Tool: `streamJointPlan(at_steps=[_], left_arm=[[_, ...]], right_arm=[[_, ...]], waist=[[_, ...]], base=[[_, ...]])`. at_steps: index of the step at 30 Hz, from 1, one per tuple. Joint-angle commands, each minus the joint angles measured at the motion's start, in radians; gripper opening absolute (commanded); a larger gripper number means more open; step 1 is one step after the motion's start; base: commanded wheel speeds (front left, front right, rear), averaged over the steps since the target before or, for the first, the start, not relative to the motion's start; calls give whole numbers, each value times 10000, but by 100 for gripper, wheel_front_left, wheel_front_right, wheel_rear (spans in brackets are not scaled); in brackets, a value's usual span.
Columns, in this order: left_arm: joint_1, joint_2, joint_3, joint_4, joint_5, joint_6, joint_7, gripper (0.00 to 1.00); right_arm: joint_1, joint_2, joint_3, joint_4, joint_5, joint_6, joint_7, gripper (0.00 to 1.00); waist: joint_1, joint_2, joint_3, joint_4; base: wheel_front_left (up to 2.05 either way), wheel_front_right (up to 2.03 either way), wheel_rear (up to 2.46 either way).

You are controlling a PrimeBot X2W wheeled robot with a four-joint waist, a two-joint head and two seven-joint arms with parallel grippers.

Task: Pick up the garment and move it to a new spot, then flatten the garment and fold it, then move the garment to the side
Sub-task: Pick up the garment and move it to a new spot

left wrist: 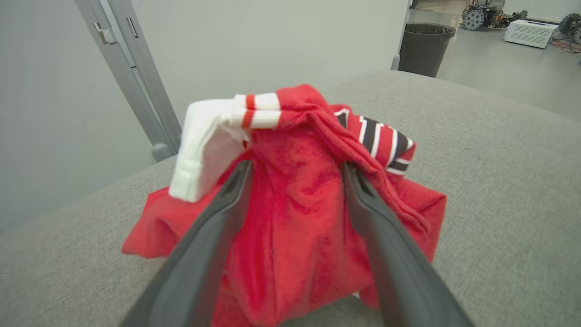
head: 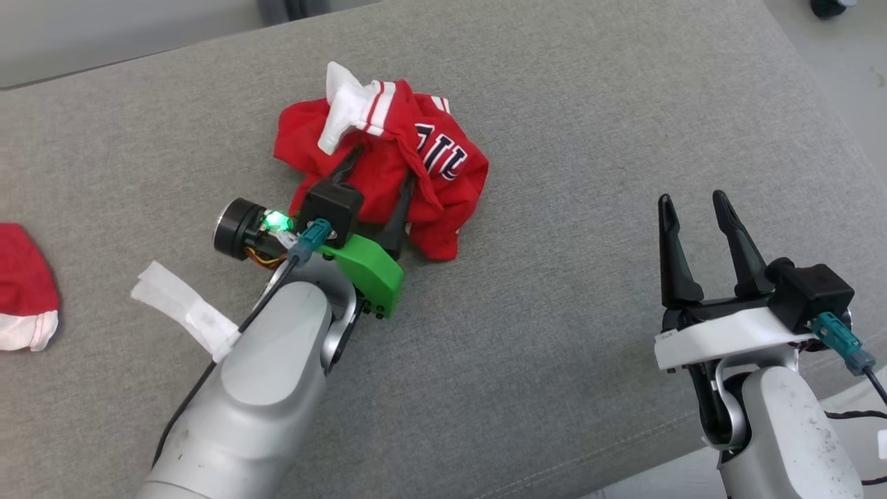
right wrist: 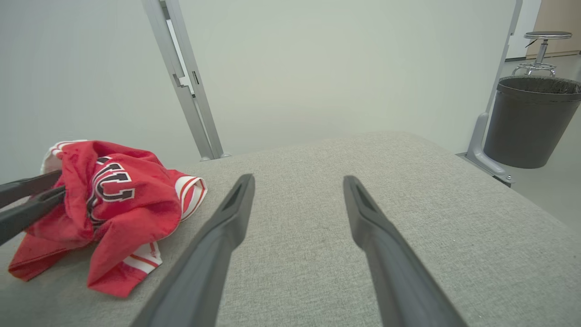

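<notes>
The garment (head: 443,184) is a crumpled red jersey with white striped trim and dark lettering, lying in a heap on the grey cushioned surface (head: 568,125). My left gripper (head: 380,174) is open, its two dark fingers spread to either side of the heap's middle fold. In the left wrist view the garment (left wrist: 295,218) bulges between my left gripper (left wrist: 295,170), with a white cuff hanging at the upper left. My right gripper (head: 693,201) stands open above bare cushion, well to the right of the garment (right wrist: 113,204). Nothing lies between the fingers of my right gripper (right wrist: 297,179).
A second red and white cloth (head: 24,291) lies at the left edge of the surface. A white strip (head: 183,308) sits beside my left forearm. A dark bin (right wrist: 531,122) and a metal post (right wrist: 190,91) stand beyond the surface's far edge.
</notes>
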Motion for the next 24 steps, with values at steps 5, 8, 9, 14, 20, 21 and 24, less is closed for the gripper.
streamJointPlan(at_steps=[5,8,9,14,20,21,24], left_arm=[[292,-33,198,-906,-257,435,-402,100],[568,125,528,-1636,-177,749,-418,100],[766,237,724,-1984,-203,848,-420,100],[1757,839,1572,-3509,32,1307,-417,100],[3129,1414,2744,-4999,201,1739,-407,100],[3399,1492,2930,-5195,230,1762,-408,100],[4102,1628,3407,-5505,222,1846,-408,100]], right_arm=[[306,-1,-104,-85,-105,1,-37,100],[423,-1,-160,-126,-151,1,-36,100],[485,-2,-178,-131,-193,1,-36,100],[692,-5,-288,-225,-257,1,-36,100],[894,-6,-382,-233,-398,1,-36,100],[910,-6,-396,-236,-421,1,-36,100],[981,-6,-446,-205,-465,1,-36,100]], waist=[[0,0,-482,680],[0,0,-663,1017],[0,0,-733,1150],[0,0,-1038,1750],[0,0,-1226,2376],[0,0,-1251,2469],[0,0,-1365,2661]], base=[[0,0,0],[0,0,0],[0,0,0],[0,0,0],[0,0,0],[0,0,0],[0,0,0]])
